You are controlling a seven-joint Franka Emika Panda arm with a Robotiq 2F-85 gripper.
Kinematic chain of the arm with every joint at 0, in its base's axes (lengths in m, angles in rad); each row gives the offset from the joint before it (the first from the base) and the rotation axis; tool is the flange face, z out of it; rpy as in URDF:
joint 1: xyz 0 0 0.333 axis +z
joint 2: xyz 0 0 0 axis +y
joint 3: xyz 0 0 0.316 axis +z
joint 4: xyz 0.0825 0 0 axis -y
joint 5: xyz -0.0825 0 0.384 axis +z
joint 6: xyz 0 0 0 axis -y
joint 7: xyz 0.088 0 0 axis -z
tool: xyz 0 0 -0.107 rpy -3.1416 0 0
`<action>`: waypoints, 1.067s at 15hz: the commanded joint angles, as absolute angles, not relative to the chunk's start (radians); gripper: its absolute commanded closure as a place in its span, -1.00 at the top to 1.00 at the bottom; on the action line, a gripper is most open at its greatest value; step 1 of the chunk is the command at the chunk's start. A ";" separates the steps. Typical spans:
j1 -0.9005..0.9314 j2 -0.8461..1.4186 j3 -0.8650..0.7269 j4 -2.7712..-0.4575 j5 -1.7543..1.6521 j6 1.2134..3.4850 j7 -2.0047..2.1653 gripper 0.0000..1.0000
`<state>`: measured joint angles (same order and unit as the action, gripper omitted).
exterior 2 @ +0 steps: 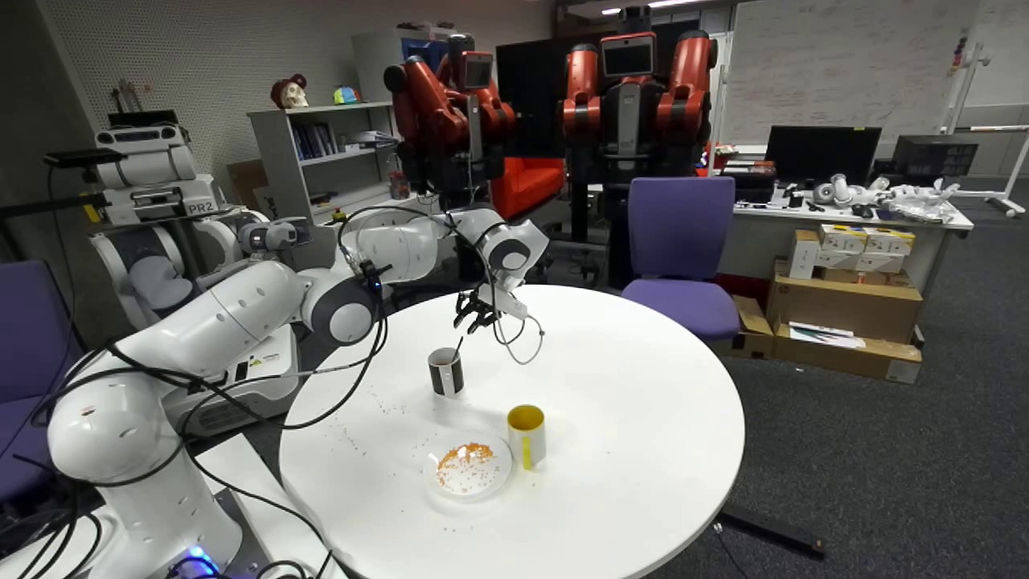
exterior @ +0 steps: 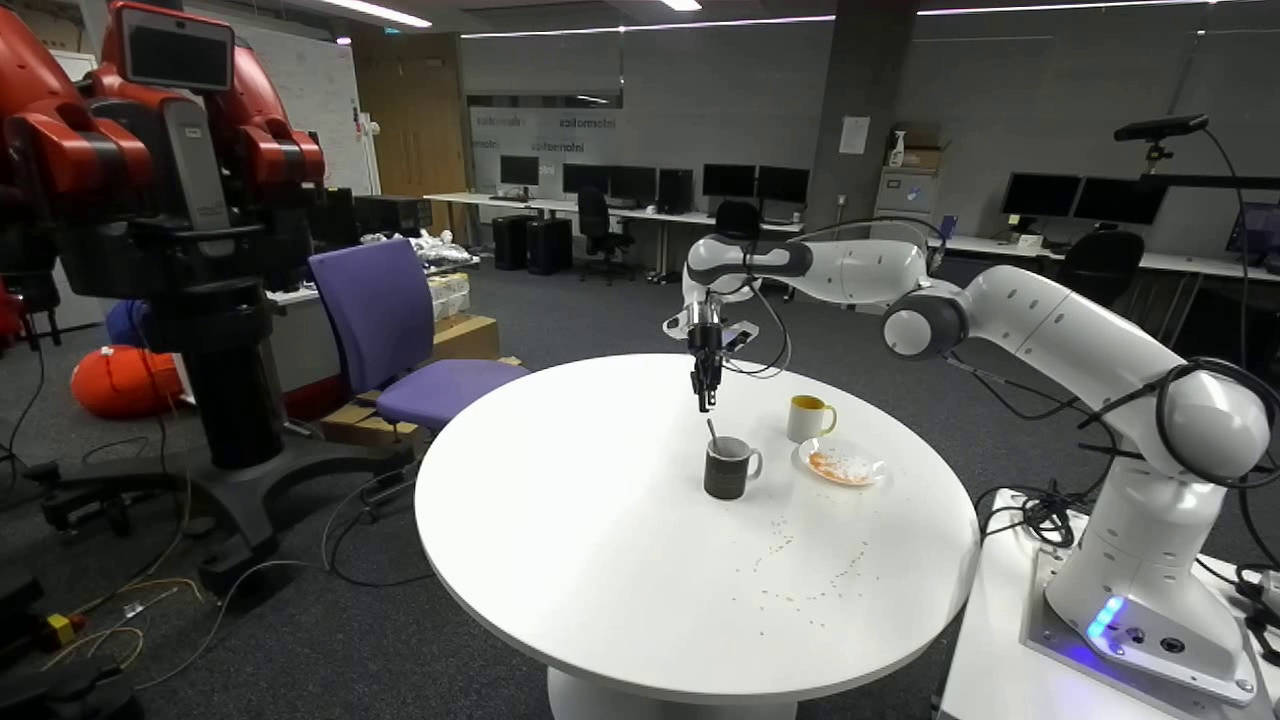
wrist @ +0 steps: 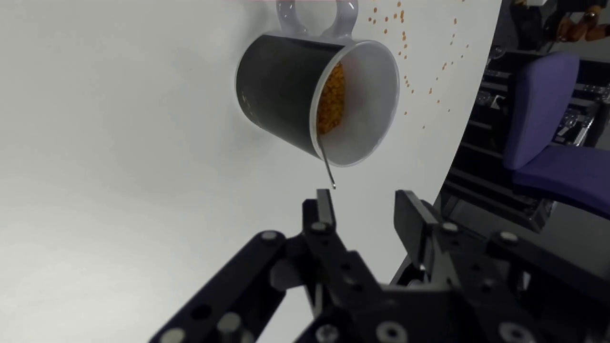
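- Gripper [wrist: 365, 209]: I find the jaws parted partway, nothing between them; it hangs above the table [exterior: 560, 520], close to the utensil's tip.
- Utensil [wrist: 326, 164]: leans in the black mug [wrist: 281, 90], thin handle rising past the rim, lower end hidden. I see no contact with my fingers.
- Black mug: upright on the table, orange grains [wrist: 332, 102] inside.
- Nearby: plate [exterior 2: 492, 482] bearing similar grains, yellow mug [exterior 2: 532, 433] just beside it; loose grains strewn on the table.
- Step in hand, in my judgement: work at the utensil's handle, ungripped. I cannot tell approach from release.
- Next move, in my judgement: calls for keeping the fingers clear either side of the handle; a sideways knock could shift the utensil or jar the mug.
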<state>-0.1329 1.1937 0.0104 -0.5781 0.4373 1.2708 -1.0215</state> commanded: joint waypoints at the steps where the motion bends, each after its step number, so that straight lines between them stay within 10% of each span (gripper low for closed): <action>1: -0.134 1.170 0.007 -0.605 0.433 1.272 -1.044 0.50; 5: -0.140 1.143 -0.011 -0.602 0.406 1.220 -1.054 0.99; 16: -0.132 0.963 -0.126 -0.610 0.328 1.222 -1.034 1.00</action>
